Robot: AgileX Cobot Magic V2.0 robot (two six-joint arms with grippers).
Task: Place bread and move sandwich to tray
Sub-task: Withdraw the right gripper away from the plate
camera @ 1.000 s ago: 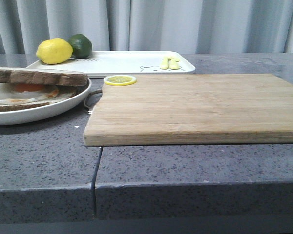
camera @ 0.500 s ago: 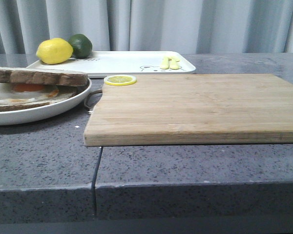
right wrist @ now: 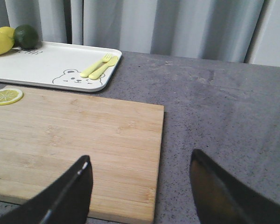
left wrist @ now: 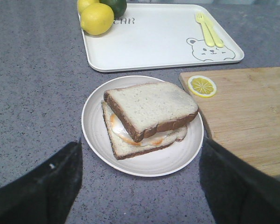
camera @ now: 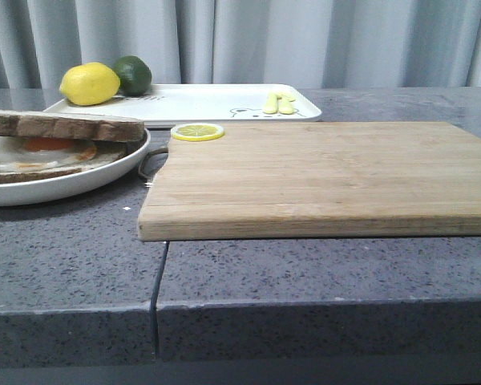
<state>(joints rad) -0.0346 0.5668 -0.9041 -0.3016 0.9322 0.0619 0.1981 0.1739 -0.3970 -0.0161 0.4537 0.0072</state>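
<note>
Both grippers hang with jaws spread wide and hold nothing: the left gripper above the sandwich, the right gripper over the board's near edge. Bread tops the egg on the plate, left of the board. Farther back, the tray carries a lemon and lime.

Cutting board: you see matt, grained wood.
Table: speckled grey stone.
Tray: smooth white plastic.
</note>
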